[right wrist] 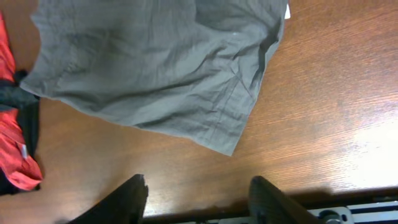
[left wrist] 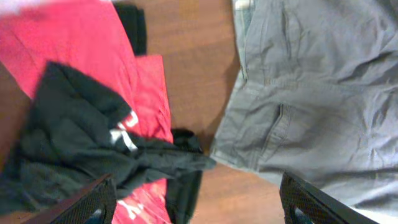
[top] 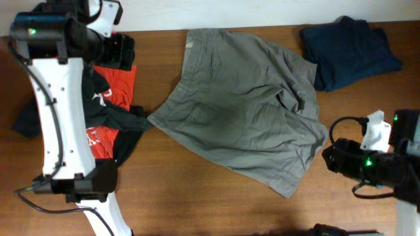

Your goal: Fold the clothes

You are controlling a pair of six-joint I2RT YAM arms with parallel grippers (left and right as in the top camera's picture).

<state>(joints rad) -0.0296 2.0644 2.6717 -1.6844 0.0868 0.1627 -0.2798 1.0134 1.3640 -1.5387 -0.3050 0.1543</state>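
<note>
The large wrinkled grey shorts (top: 243,105) lie spread flat in the middle of the table, waistband toward the far edge. They also show in the left wrist view (left wrist: 311,93) and the right wrist view (right wrist: 155,62). A red shirt (top: 118,82) and a black white-printed shirt (top: 108,115) lie crumpled together at the left, with the black one (left wrist: 74,143) on top of the red one (left wrist: 81,37). My left gripper (left wrist: 196,208) is open and empty, above the gap between the shirts and the shorts. My right gripper (right wrist: 199,199) is open and empty over bare wood, near the shorts' leg hem.
A dark navy folded garment (top: 351,52) lies at the far right corner. The wooden table (top: 197,196) shows bare along the front. My left arm (top: 62,118) reaches over the shirt pile. My right arm (top: 374,164) is at the right edge.
</note>
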